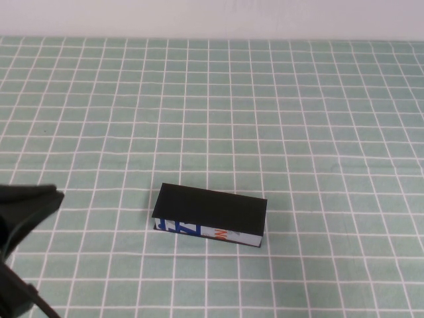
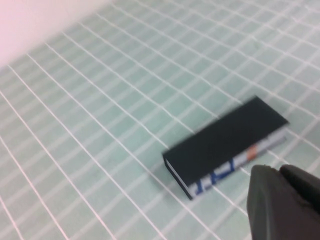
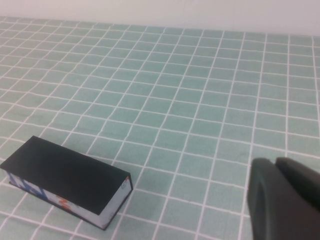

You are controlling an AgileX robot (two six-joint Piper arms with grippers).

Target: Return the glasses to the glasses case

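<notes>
Left claw hovers near the tabletop's left edge, grip state unclear. Closed glasses case lies to its right, open tabletop all around. Right claw unclear too.

A bare test setup, probably a lab: a counter under a green checked cloth against a plain white wall.

A green cloth with a white grid covers the counter; a plain pale wall spans the frame's top.
</notes>
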